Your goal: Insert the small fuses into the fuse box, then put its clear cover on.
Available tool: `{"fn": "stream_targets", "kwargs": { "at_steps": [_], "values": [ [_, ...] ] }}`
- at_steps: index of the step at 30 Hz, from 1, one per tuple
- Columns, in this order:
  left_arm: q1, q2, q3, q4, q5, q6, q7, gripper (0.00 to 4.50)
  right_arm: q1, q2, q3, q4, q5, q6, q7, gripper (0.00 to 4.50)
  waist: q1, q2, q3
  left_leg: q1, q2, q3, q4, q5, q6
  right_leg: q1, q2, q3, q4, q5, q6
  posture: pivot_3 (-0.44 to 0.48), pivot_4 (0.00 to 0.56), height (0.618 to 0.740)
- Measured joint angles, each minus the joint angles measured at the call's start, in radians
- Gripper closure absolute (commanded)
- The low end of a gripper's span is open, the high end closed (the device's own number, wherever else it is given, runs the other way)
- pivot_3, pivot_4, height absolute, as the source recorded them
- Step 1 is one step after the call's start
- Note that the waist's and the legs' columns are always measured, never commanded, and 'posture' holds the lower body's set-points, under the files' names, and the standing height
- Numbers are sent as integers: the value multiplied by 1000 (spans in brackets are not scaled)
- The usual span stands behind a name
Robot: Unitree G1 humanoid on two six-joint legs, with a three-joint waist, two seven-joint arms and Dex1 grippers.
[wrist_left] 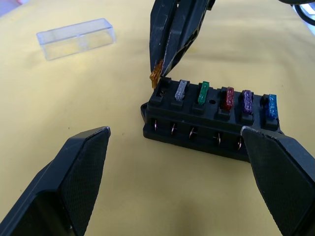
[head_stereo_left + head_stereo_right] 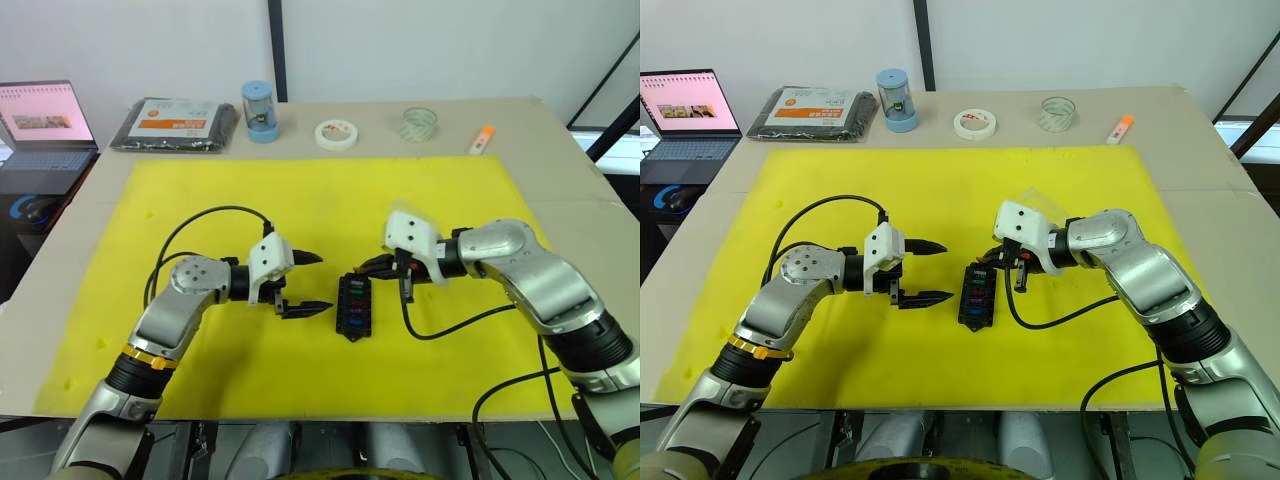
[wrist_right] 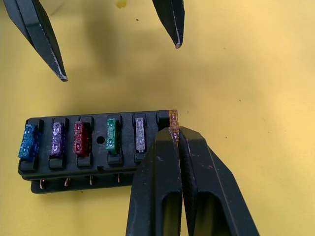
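On the table (image 2: 560, 150), over the yellow mat (image 2: 330, 190), I am working both arms toward the middle. The fuse box (image 2: 354, 306) is lying near the centre of the mat, slightly toward the near edge, between the two tools. My left tool (image 2: 310, 282) is hanging just left of the box with its fingers spread wide and holding nothing. My right tool (image 3: 174, 132) is closed tight on a small orange-brown fuse (image 3: 173, 118), and I am holding it over the far end slot of the box. Five small fuses are already sitting in their slots: grey (image 3: 140, 134), green (image 3: 111, 133), red (image 3: 80, 136), purple (image 3: 57, 138) and blue (image 3: 28, 141). The clear cover (image 1: 76, 38) is lying on the mat well apart from the box, not yet fitted.

I am judging this to be the last fuse, with the cover to follow. The fuse is looking tilted and sitting at the slot's outer edge, so pressing down now could bend a blade or skid it off the end. Nothing is bracing the box, so an off-centre push could tip or slide it. A slip in such a narrow grip could drop the fuse onto the mat.
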Motion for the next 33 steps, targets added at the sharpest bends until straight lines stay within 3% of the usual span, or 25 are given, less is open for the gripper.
{"fn": "stream_targets", "kwargs": {
  "at_steps": [33],
  "values": [
    [-3, -1, -1, 29, 26, -35, -19, 32, 0, 21, 0, -2, -14, 16, 11, 4500, 0, 0, 0, 0, 0, 0, 0, 0, 0, 0, 0, 0, 0, 0, 0, 0, 150, 740]
  ]
}}
